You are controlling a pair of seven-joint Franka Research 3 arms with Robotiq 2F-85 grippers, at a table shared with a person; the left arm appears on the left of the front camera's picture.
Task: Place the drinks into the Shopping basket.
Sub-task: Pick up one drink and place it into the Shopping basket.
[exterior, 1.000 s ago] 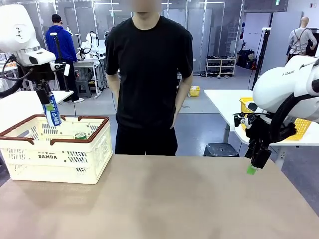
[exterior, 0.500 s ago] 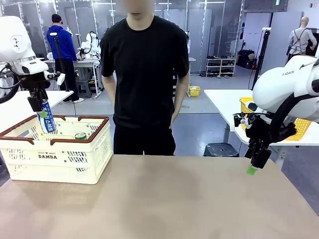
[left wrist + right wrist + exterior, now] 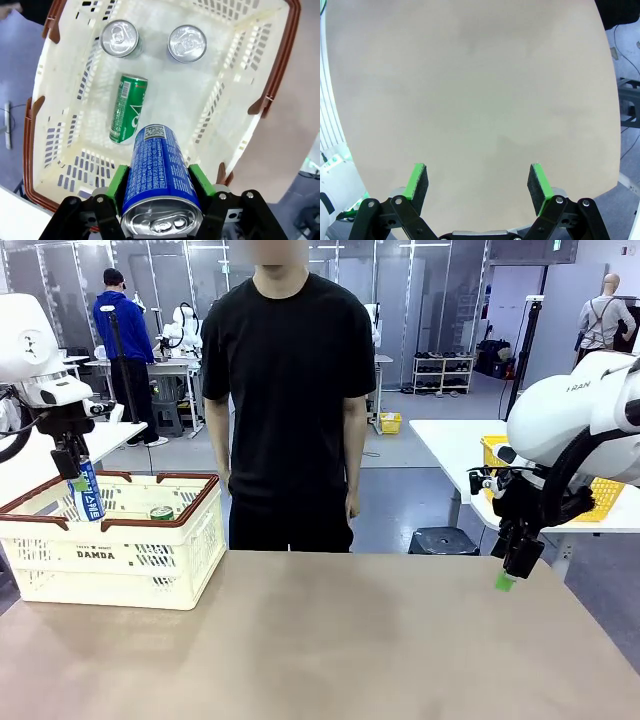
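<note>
Blue can over the basket

My left pincer (image 3: 159, 187) is clamped on the blue can (image 3: 156, 167), at left of the front view above the Shopping basket (image 3: 112, 552). I should lower it onto bare floor, clear of the lying green can (image 3: 127, 107) and two upright cans (image 3: 119, 38). My right pincer (image 3: 478, 185) is apart over the worktop (image 3: 475, 90).
</note>
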